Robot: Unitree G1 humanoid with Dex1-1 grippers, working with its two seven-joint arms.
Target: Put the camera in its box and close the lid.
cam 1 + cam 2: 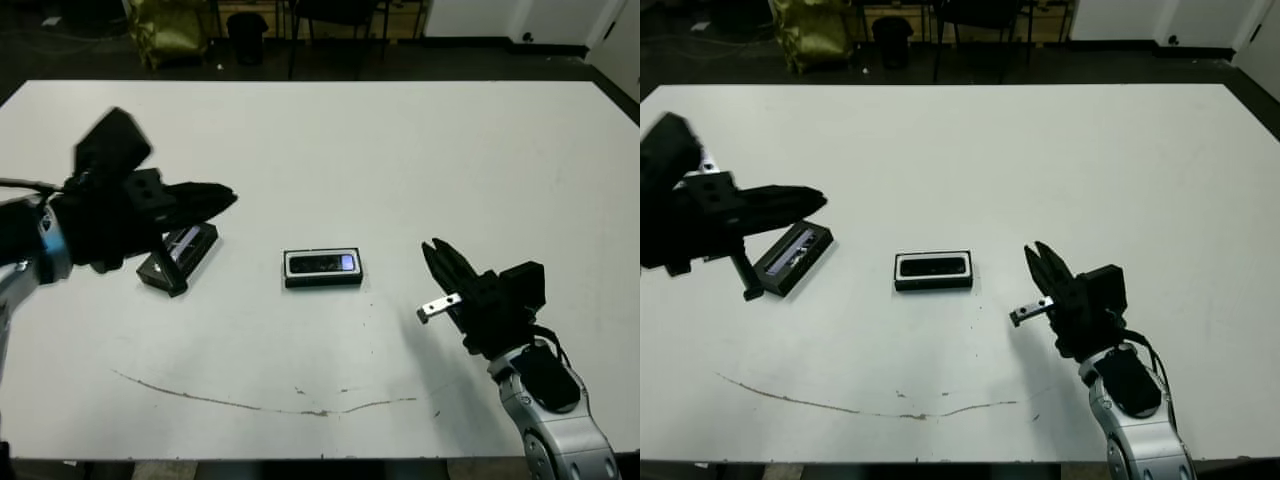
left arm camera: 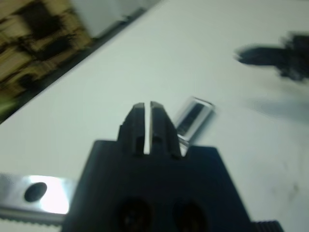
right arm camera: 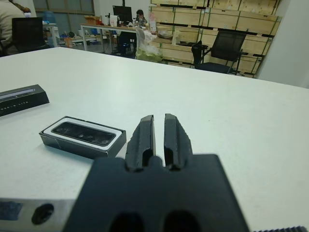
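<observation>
The camera [image 1: 322,264] lies inside the white-lined black box [image 1: 322,282] at the table's middle, its bluish patch toward the right end. To the left, the black lid [image 1: 180,258] with a pale strip lies flat and apart from the box. Over the lid's far end hovers my left gripper [image 1: 225,197], shut and holding nothing, pointing toward the box [image 2: 193,116]. My right gripper [image 1: 435,250] is to the right of the box, shut and holding nothing. The right wrist view shows the camera [image 3: 82,134] in the box and the lid [image 3: 19,99] beyond it.
A thin brown scratch line [image 1: 250,403] runs across the table near the front edge. Beyond the far edge stand dark chairs [image 1: 330,20] and a yellow bag [image 1: 170,30]. A person [image 3: 140,17] sits at a distant desk in the right wrist view.
</observation>
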